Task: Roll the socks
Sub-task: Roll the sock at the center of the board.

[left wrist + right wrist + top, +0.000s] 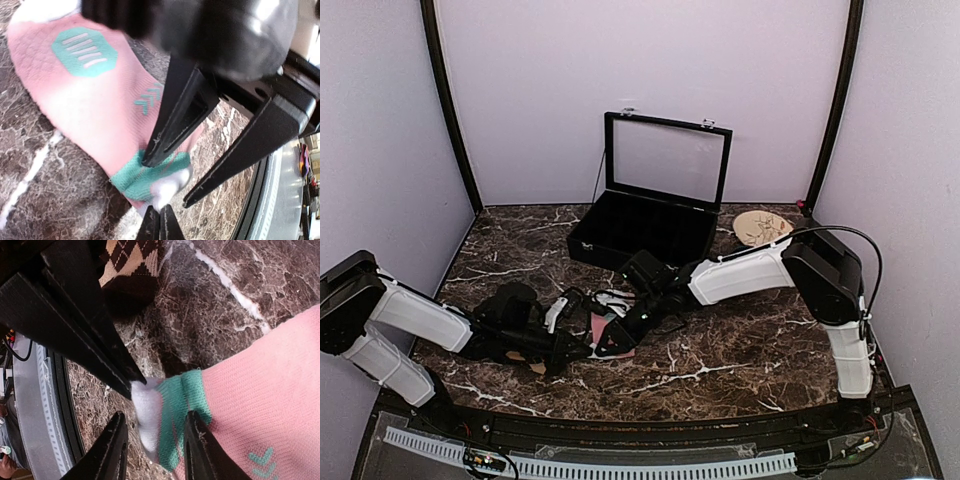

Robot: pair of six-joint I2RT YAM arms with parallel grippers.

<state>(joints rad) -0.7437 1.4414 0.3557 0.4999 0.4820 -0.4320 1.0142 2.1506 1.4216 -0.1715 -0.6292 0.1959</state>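
Observation:
The pink sock (604, 328) lies on the marble between my two grippers. The left wrist view shows its pink body (95, 100) with teal patches, and a teal band and white end near the fingers. My left gripper (160, 210) is shut on the white end, low by the table (586, 348). My right gripper (156, 416) is open and straddles the same end: one finger rests on the teal band, the other stands beyond the white tip (620, 336). The dark brown argyle sock (131, 260) lies just beyond, partly hidden behind my left gripper's fingers (95, 335).
A black case (638, 232) with its glass lid raised stands at the back centre. A tan round object (761, 227) lies at the back right. The table's front edge (265, 200) runs close beside the grippers.

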